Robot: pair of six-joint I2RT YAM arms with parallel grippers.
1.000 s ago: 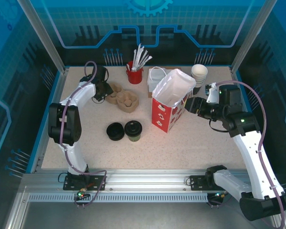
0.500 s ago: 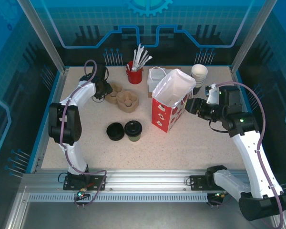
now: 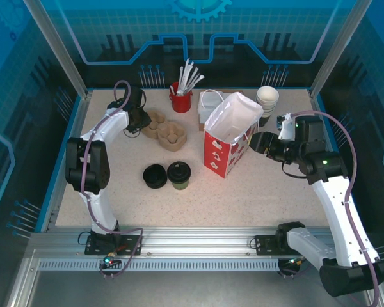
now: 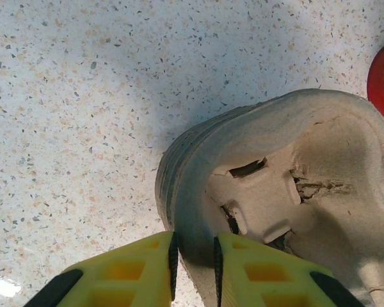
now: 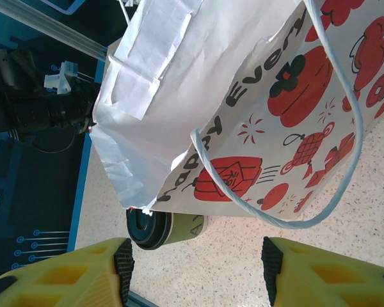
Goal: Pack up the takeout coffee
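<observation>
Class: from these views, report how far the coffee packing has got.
Done: the takeout coffee wears its lid and the paper bag stands open. In hand: the left tool pinches the rim of the cup carrier; the right tool hangs open beside the bag. Left: the coffee is not yet in the bag.

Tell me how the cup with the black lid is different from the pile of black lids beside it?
The coffee cup has an olive-brown wall under its lid; the lid stack is black all over. The coffee cup stands nearer the paper bag; the lid stack sits farther left. Both are round, black-topped and upright on the table.
</observation>
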